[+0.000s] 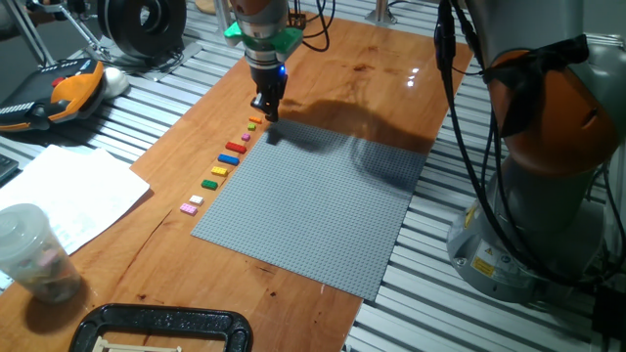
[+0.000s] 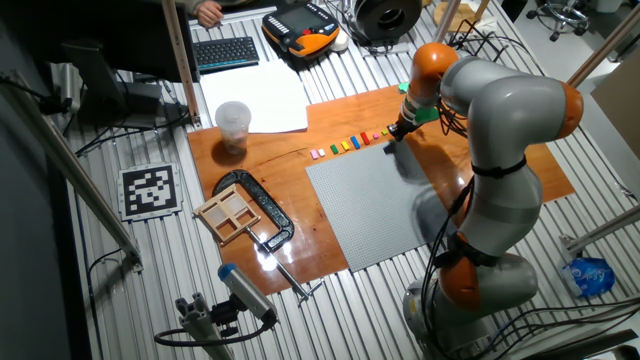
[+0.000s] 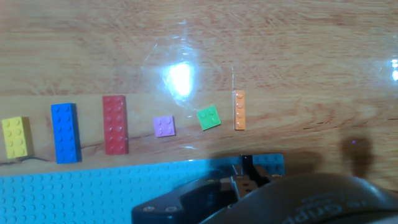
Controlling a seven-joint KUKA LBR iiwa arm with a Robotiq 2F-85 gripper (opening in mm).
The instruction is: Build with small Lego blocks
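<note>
A row of small Lego blocks lies on the wooden table along the left edge of the grey baseplate (image 1: 313,215). From far to near in one fixed view they run orange (image 1: 254,120), green, pink (image 1: 245,137), red (image 1: 235,148), blue (image 1: 229,158), yellow (image 1: 219,170), green (image 1: 208,183), white and pink. The hand view shows yellow (image 3: 17,137), blue (image 3: 66,132), red (image 3: 115,124), pink (image 3: 164,126), green (image 3: 208,117) and orange (image 3: 239,111). My gripper (image 1: 267,110) stands low over the baseplate's far left corner. Its fingers (image 3: 236,182) are close together on a small dark piece that looks like the black block (image 3: 245,163).
A plastic cup (image 1: 34,249), white paper (image 1: 68,191) and a black clamp (image 1: 161,328) sit at the near left. An orange-and-black hand controller (image 1: 68,88) lies at the far left. The robot's base (image 1: 528,225) stands right of the table. A wooden tray (image 2: 232,215) sits by the clamp.
</note>
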